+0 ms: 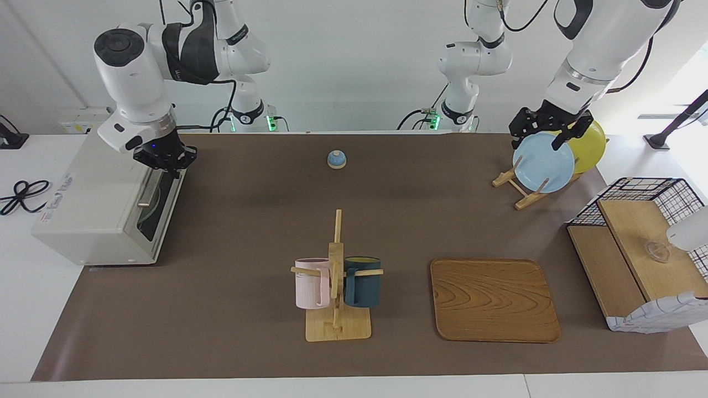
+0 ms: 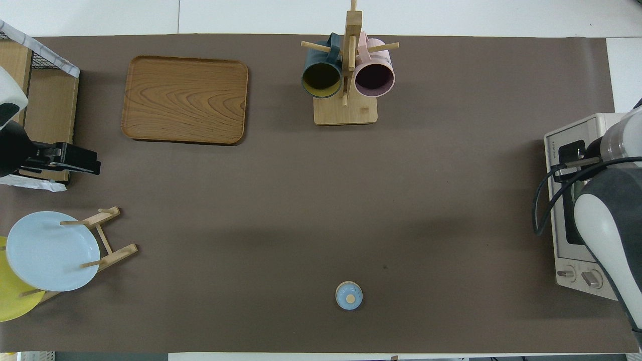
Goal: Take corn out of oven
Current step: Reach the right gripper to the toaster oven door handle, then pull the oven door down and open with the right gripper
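Right, facing view: right gripper (image 1: 166, 164) is clenched at the top edge of the oven (image 1: 105, 204) door, by the handle (image 1: 150, 185); whether it grips the bar I can't tell. Risk: it slips off and the door stays closed. Left gripper (image 1: 547, 132) waits released beside the plates (image 1: 543, 164). Overhead view: arm covers the door; corn isn't visible, presumably inside.

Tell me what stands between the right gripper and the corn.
The oven door does: it is up and closed. The right gripper is at the door's top edge, by the bar handle. No corn shows through the glass. The left gripper waits beside the blue plate.
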